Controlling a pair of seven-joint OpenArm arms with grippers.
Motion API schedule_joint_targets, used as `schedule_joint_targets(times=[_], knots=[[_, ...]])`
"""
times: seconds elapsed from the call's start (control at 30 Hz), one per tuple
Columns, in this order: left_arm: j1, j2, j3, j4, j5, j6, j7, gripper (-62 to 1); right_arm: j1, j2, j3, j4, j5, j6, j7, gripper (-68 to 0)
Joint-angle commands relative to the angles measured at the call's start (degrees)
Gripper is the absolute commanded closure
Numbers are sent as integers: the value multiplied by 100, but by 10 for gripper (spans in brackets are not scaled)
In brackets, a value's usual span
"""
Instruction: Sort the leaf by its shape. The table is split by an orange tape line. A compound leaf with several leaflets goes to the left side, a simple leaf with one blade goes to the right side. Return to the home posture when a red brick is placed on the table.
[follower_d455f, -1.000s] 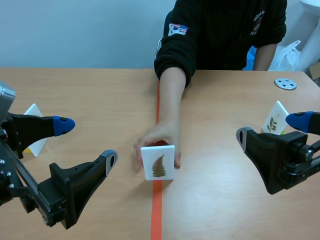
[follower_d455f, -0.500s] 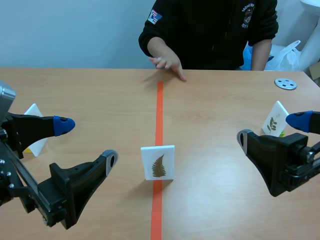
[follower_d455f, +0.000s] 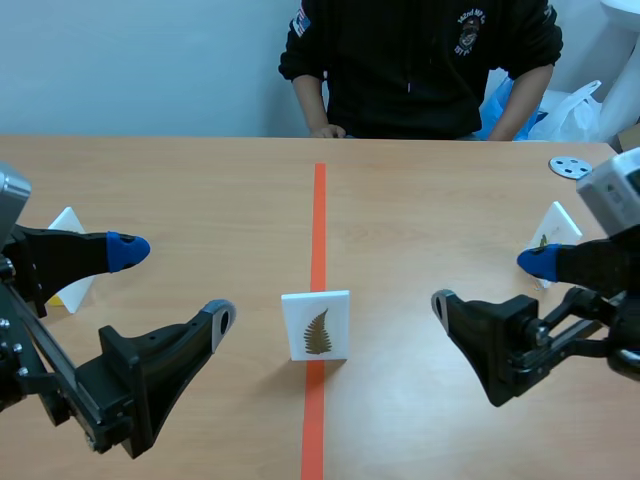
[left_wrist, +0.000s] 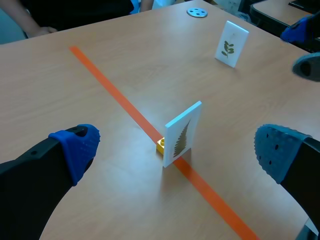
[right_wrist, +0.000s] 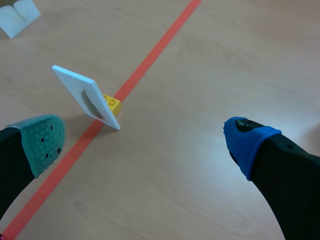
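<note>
A white card with a brown fern-like compound leaf (follower_d455f: 317, 326) stands upright on the orange tape line (follower_d455f: 318, 215), propped on a small yellow brick (right_wrist: 111, 104). The left wrist view shows the card (left_wrist: 183, 134) ahead of my open left gripper (left_wrist: 175, 157). In the right wrist view the card (right_wrist: 86, 97) stands ahead of my open right gripper (right_wrist: 145, 140), toward its left finger. In the scene my left gripper (follower_d455f: 170, 285) sits left of the card and my right gripper (follower_d455f: 490, 285) sits right of it, both empty.
Another white leaf card (follower_d455f: 551, 237) stands at the right, behind my right gripper, also visible as the far card (left_wrist: 231, 44). A white card (follower_d455f: 68, 255) stands at the far left. A grey disc (follower_d455f: 571, 167) lies at the back right. A person (follower_d455f: 420, 60) sits across the table.
The person's hand let go of the fern card and withdrew to the far table edge. My right gripper has moved left toward the card. The left arm has stayed still.
</note>
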Motion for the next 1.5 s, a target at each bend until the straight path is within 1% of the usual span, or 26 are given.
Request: schedule_joint_targets(times=[0.0, 0.07, 0.27, 0.4, 0.53, 0.73, 0.87, 0.93, 1.07, 1.2, 1.27, 1.33, 1.37, 1.47], knots=[[-17, -2, -28, 24, -33, -9, -66, -623, 245, 35, -131, -90, -24, 26, 116, -679], [-17, -2, -28, 24, -33, -9, -66, -623, 490, 35, -369, -304, -155, 26, 208, -679], [-17, -2, -28, 24, -33, -9, -68, -623, 1270, 31, -1207, -977, -800, 48, 514, -679], [-17, 0, -28, 24, -33, -7, -87, -623, 1762, 0, -1757, -1473, -1290, 46, 898, -679], [-20, 15, -28, 24, -33, -7, -85, -623, 2326, -162, -2315, -2124, -1757, 44, 1130, -679], [-20, 15, -28, 24, -33, -4, -85, -623, 2935, -446, -3034, -3077, -2190, 42, 1591, -679], [-20, 15, -28, 24, -33, -4, -87, -623, 3174, -647, -3399, -3464, -2601, -26, 1764, -679], [-20, 17, -28, 24, -33, -4, -92, -623, 3254, -706, -3571, -3591, -2800, -136, 1875, -679], [-20, 15, -28, 24, -33, -4, -87, -623, 3294, -791, -3777, -3685, -2975, -337, 1923, -674], [-20, 15, -28, 24, -33, -4, -87, -623, 3292, -796, -3901, -3720, -3005, -474, 1919, -522], [-20, 15, -28, 24, -33, -4, -87, -623, 3289, -796, -3906, -3733, -3047, -479, 1919, -470], [-20, 15, -28, 24, -33, -4, -87, -623, 3289, -796, -3906, -3733, -3047, -540, 1921, -425], [-20, 15, -28, 24, -33, -4, -87, -623, 3289, -796, -3906, -3733, -3047, -579, 1921, -392], [-20, 15, -28, 24, -33, -4, -87, -623, 3289, -793, -3906, -3733, -3047, -584, 1919, -305]])
